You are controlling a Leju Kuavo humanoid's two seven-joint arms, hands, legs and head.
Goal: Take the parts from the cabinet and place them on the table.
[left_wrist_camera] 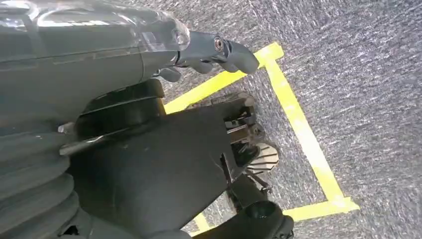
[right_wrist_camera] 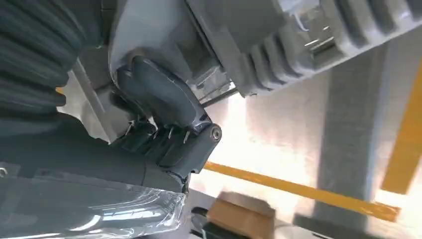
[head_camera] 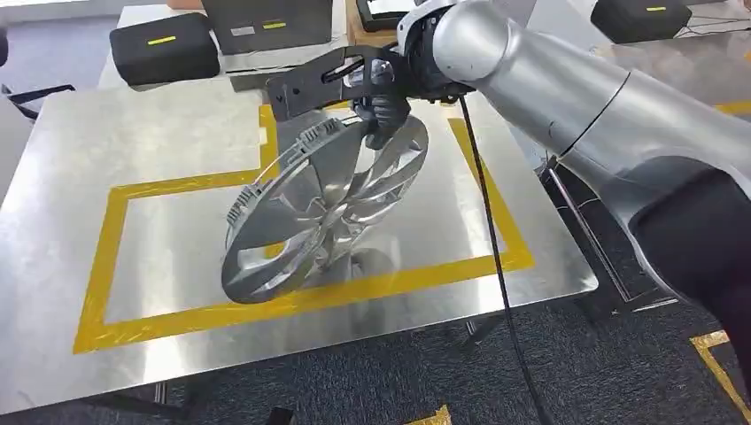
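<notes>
Shiny steel tabletop [head_camera: 133,159] with a yellow tape rectangle [head_camera: 111,257]; right robot hand [head_camera: 383,104] grips the silver wheel cover [head_camera: 310,212] by its top rim, tilted above the rectangle. Left robot hand [left_wrist_camera: 209,52] hangs over carpet, grasp unclear.

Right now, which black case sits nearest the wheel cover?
The black case at the table's far left corner, yellow-striped; the other case lies far right, beyond the right arm.

Silver spoked hubcap [head_camera: 323,212], brushed steel table [head_camera: 133,142], yellow tape rectangle [head_camera: 292,301], black cases [head_camera: 165,48], speckled grey carpet [left_wrist_camera: 368,89]
</notes>
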